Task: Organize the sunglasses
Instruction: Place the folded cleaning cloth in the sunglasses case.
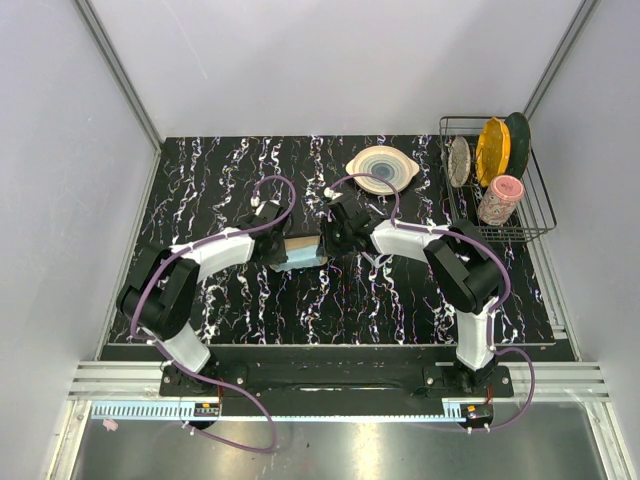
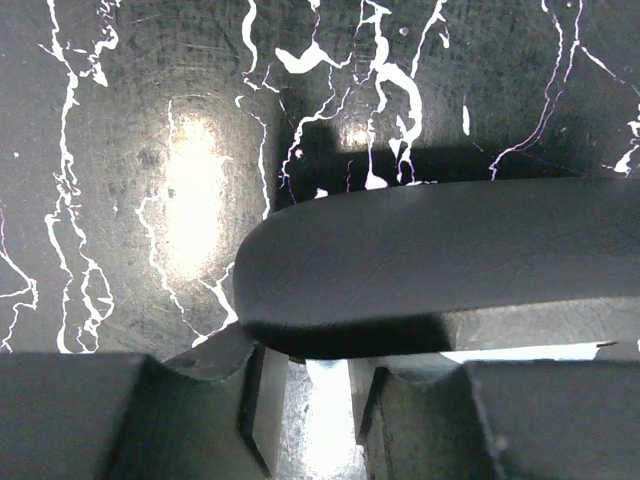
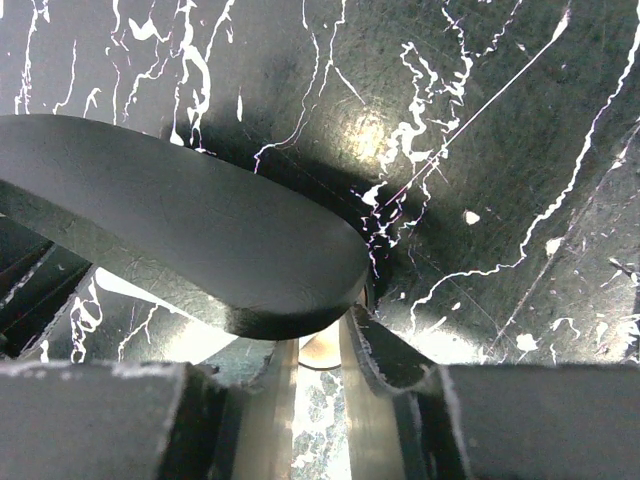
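The black case (image 1: pixel 300 243) with tan lining lies open at mid table, with the light blue cloth (image 1: pixel 306 262) at its near side. The sunglasses are partly hidden under my right arm. My left gripper (image 1: pixel 282 247) is at the case's left end and my right gripper (image 1: pixel 326 240) at its right end. In the left wrist view the black lid (image 2: pixel 430 265) arches over my nearly closed gripper (image 2: pixel 312 375). In the right wrist view the lid (image 3: pixel 180 230) covers the tips of my gripper (image 3: pixel 318 350), and tan lining (image 3: pixel 322 352) shows between them. Both seem to pinch the case's rim.
A round patterned plate (image 1: pixel 382 166) lies at the back of the table. A wire dish rack (image 1: pixel 540 205) at the back right holds upright plates and a pink cup (image 1: pixel 499 199). Purple cables loop over both arms.
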You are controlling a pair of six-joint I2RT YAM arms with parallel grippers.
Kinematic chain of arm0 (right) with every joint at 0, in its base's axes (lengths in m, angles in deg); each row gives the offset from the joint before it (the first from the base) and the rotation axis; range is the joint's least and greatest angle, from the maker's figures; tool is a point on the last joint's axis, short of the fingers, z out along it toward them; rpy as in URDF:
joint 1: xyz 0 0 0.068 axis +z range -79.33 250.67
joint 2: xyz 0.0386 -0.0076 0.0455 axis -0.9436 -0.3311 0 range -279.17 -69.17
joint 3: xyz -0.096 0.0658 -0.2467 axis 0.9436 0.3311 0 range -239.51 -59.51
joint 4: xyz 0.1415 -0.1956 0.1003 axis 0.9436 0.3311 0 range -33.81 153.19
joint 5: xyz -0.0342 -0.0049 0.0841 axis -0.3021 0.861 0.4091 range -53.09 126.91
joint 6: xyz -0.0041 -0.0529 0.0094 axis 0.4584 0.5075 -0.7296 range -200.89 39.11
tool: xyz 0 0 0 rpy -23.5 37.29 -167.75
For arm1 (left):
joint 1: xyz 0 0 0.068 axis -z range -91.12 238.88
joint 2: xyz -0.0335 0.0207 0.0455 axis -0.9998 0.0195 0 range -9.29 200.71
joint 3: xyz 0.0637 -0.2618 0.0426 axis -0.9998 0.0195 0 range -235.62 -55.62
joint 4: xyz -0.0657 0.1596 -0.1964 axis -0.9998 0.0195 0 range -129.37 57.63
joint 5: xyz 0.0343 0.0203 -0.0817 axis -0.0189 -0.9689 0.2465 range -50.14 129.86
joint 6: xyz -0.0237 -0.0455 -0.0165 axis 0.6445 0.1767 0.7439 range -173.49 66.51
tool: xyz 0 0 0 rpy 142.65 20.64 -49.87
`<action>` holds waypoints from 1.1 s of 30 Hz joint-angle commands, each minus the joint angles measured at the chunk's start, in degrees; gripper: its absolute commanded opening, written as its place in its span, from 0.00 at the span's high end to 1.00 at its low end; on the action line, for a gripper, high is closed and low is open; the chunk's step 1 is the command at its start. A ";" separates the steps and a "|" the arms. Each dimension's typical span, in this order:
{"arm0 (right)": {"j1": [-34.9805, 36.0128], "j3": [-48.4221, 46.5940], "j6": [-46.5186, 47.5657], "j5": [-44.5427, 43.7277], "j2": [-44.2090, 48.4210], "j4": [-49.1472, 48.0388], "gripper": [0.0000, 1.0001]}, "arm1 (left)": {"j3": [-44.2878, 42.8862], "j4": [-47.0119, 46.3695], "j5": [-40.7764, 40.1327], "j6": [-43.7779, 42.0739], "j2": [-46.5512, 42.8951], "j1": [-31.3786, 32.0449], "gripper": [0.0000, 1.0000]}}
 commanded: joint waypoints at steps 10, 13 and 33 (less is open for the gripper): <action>-0.22 1.33 0.12 -2.84 2.05 2.55 0.73 | 0.65 2.70 -4.67 1.83 -6.87 -0.28 0.63; -0.22 1.33 0.12 -2.93 1.96 2.46 0.75 | 1.52 1.13 -3.71 1.92 -7.75 -0.19 0.74; 0.31 1.33 0.82 -4.43 2.58 2.72 0.80 | 7.23 -12.23 3.68 2.27 -11.52 0.60 0.87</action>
